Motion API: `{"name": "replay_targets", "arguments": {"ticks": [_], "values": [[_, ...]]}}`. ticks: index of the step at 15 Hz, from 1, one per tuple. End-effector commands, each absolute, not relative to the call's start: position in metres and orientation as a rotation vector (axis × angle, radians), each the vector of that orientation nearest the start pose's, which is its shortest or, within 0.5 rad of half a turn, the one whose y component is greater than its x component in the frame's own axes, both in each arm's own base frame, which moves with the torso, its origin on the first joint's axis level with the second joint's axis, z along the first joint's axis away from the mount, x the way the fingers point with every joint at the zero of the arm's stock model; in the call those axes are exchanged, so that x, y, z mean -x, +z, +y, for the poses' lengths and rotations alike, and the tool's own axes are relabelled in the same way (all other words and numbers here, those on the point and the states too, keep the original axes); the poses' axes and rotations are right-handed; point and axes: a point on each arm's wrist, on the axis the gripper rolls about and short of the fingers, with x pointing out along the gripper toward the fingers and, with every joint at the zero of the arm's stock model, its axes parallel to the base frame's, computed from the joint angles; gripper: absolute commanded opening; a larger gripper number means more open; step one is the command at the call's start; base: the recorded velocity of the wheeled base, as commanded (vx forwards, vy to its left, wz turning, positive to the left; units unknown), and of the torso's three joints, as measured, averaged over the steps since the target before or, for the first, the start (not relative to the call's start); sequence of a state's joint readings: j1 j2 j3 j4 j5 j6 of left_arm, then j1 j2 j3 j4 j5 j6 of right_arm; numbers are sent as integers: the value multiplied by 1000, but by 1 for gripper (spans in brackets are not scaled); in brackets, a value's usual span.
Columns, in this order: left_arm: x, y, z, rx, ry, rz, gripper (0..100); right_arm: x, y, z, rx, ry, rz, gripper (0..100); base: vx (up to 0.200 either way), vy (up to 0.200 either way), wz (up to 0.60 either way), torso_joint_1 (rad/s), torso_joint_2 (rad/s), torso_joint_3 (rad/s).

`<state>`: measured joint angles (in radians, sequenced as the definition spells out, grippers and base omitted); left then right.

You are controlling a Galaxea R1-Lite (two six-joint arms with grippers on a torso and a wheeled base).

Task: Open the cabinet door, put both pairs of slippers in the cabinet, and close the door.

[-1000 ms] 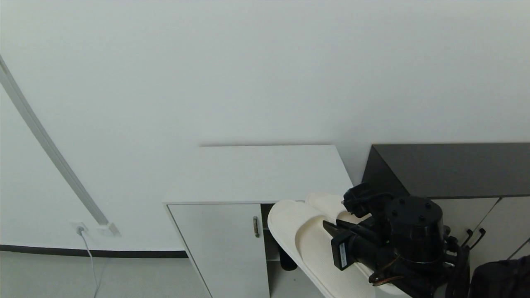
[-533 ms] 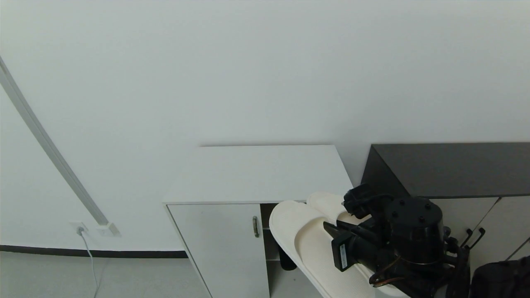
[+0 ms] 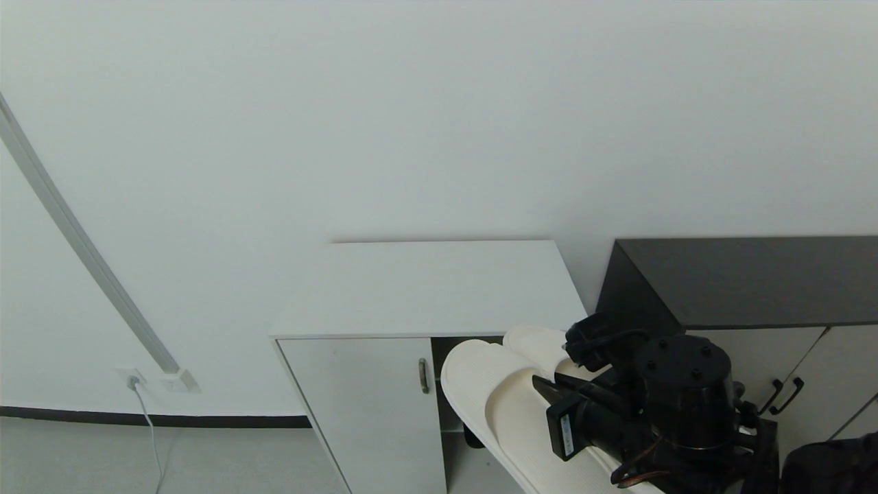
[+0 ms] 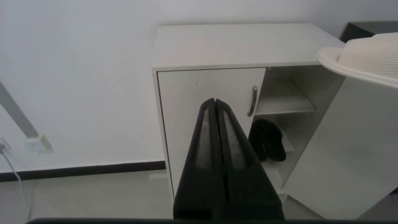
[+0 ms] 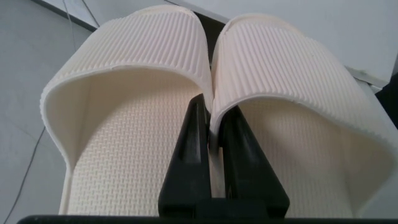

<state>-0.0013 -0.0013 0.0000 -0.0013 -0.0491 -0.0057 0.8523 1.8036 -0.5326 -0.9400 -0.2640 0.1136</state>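
The white cabinet (image 3: 425, 288) is seen against the wall, its left-hand panel shut. Its right door (image 4: 348, 149) is swung wide, so that the shelves are laid bare. A cream pair of slippers (image 3: 507, 405) is held in the air just in front of the opening, toes toward the cabinet and raised. A dark pair (image 4: 268, 138) is seen lying on a lower shelf inside. The cream pair is pinched by the right gripper (image 5: 213, 115), whose fingers are clamped on the two inner edges where the slippers meet. The left gripper (image 4: 214, 109) is held back from the cabinet, its fingers pressed together on nothing.

The stowing of the second pair is judged to be in hand. For the next move, the pair must be lowered and passed through the opening onto a free shelf, then released before the door is shut.
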Motion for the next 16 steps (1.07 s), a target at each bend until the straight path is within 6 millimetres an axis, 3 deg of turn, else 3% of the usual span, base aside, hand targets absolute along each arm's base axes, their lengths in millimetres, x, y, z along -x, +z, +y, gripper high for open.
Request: {"name": "replay_targets", "arguments": {"ticks": [1,16], "values": [[23,76,-1,6,-51,-1,0,-195,113,214,71,565,321,0,0,0,0,0,0,0],[23,76,-1,6,-51,-1,0,-190,111,213,66,572,304,0,0,0,0,-151,339,187]]}}
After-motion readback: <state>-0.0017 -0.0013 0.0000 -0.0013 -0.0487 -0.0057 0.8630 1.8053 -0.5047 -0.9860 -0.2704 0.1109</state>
